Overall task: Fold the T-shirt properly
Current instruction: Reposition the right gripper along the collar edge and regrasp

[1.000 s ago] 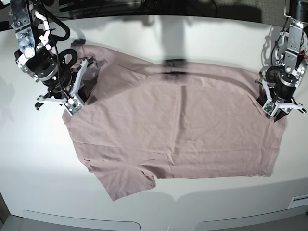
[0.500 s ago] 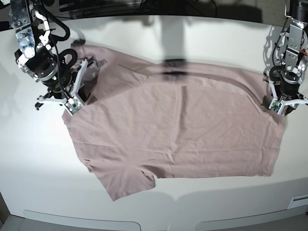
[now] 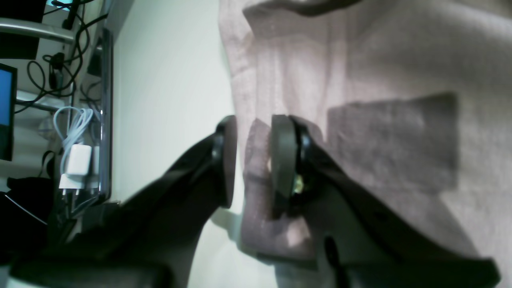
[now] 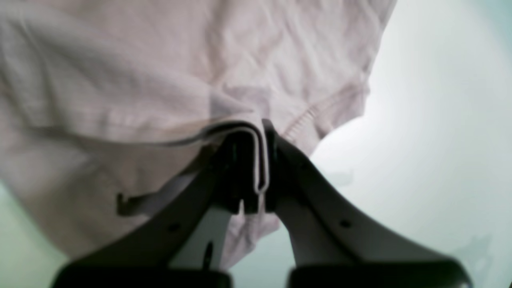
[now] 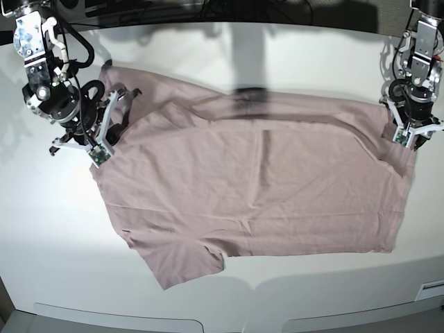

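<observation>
Left tool (image 3: 254,160) stands part open at our T-shirt (image 5: 257,187) hem; right tool (image 4: 260,160) clamps shoulder fold. Shirt spread on worktop (image 5: 312,48). Risk we judge: if left tool grips shallow, edge slips out when lifted.

Surface: a wide, smooth white table (image 5: 62,229) with a rounded near edge, lit brightest towards the middle.
Lying on it: one plain dusty mauve-pink short-sleeved cotton T-shirt (image 5: 257,187), spread mostly flat across the table's centre.
Shirt's lie: one sleeve points towards the table's near edge; both outer ends are lifted slightly off the top.
Creases: a faint vertical fold line runs down the shirt's middle.
Bare table: shows on every side of the shirt.
</observation>
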`<action>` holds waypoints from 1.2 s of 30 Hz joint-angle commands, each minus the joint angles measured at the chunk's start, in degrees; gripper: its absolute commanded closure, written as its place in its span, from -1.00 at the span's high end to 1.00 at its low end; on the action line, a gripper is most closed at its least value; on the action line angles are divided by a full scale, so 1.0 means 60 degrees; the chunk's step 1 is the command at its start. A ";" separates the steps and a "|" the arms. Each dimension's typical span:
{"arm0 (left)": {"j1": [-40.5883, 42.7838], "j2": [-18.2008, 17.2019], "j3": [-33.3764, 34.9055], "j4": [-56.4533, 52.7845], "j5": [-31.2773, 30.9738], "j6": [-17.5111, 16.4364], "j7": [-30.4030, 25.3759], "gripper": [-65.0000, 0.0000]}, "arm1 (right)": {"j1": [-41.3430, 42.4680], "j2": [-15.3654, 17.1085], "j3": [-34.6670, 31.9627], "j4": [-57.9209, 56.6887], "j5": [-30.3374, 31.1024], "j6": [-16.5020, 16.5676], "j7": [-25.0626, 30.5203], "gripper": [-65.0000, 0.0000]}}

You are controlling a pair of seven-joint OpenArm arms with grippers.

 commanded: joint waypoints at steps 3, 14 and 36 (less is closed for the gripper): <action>0.0018 -0.0153 -0.0044 -0.0255 0.0124 0.0488 0.0321 -0.54 | 0.0382 0.0142 0.0069 0.0051 0.0000 -0.0036 0.0251 -1.00; 0.0022 -0.0153 -0.0044 -0.0936 0.0124 0.0535 0.0415 -0.54 | 0.0849 0.0142 0.0069 0.0051 -0.0033 0.0029 -0.0368 -1.00; 0.0208 -0.0131 -0.0044 -0.0936 0.0120 0.0998 0.0550 -0.54 | 0.0867 0.0073 0.0069 -0.0492 -0.0812 -0.0940 0.1249 -0.44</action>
